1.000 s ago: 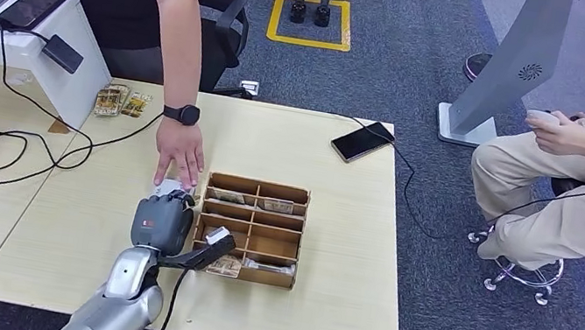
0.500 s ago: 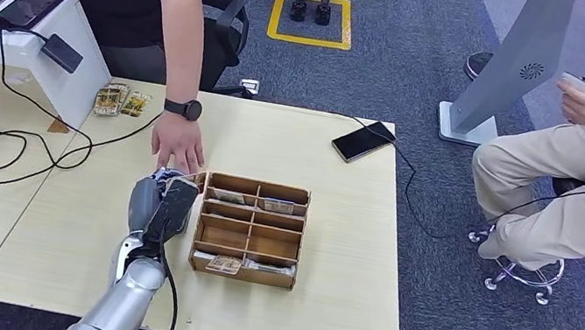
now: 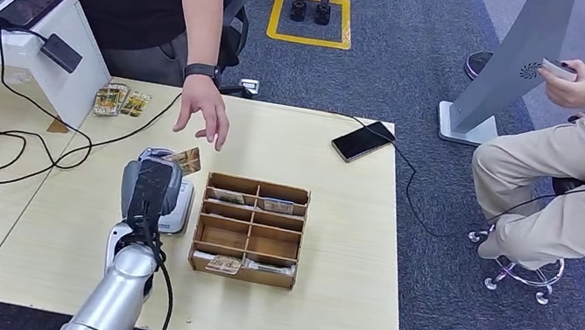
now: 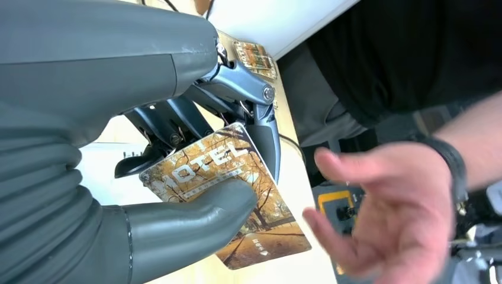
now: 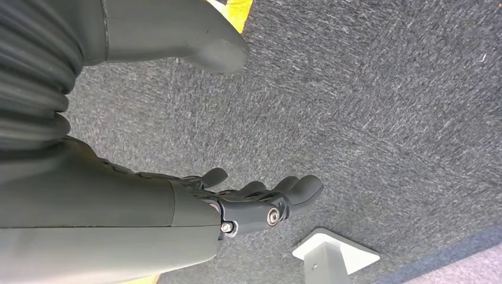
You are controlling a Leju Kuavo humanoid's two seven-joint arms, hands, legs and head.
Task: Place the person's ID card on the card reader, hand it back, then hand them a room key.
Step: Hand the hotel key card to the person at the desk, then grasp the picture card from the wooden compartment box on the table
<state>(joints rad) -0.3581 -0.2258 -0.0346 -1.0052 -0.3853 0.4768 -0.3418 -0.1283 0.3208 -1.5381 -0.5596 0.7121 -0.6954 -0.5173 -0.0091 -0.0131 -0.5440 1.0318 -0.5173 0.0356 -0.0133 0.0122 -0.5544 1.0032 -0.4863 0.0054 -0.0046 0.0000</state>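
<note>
Room key (image 4: 237,201) partly hidden by thumb (person's hand (image 4: 385,219) blurred).

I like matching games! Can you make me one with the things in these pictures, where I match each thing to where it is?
Things:
1. hotel card
2. black phone
3. wooden organizer box
4. black watch

Places:
A. on the person's wrist
B. pinched in the robot's left hand
C. near the table's far edge, with a cable plugged in
D. in the middle of the table, beside the robot's left hand

Right pairs: 1-B, 2-C, 3-D, 4-A
</note>
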